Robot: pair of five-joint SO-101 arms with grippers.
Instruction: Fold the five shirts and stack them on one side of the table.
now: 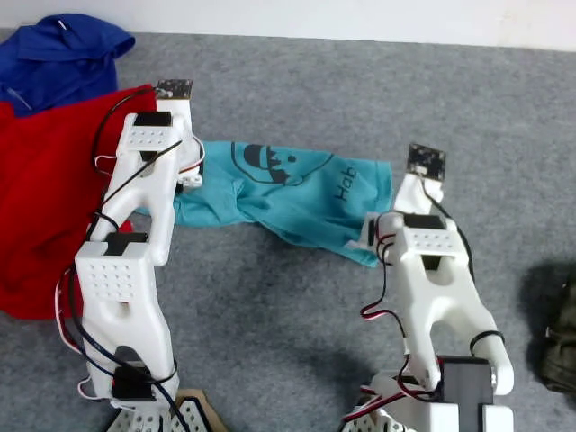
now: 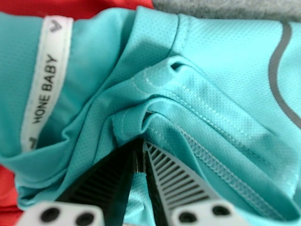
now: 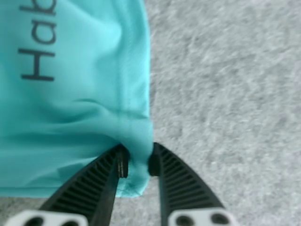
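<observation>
A teal shirt [image 1: 288, 193] with dark print lies crumpled across the middle of the grey table. My left gripper [image 2: 140, 149] is shut on a bunched fold of it near the collar label [image 2: 45, 80]; in the high view it [image 1: 189, 176] sits at the shirt's left end. My right gripper [image 3: 137, 162] is closing on the shirt's hem [image 3: 134, 136] at a corner beside the printed letters; from above it [image 1: 373, 232] is at the shirt's right end. A red shirt [image 1: 49, 207] lies spread on the left, partly under the left arm.
A blue shirt [image 1: 58, 54] is heaped at the far left corner, behind the red one. A dark garment [image 1: 560, 333] lies at the right edge. Bare grey table [image 1: 270, 333] shows between the two arm bases and behind the teal shirt.
</observation>
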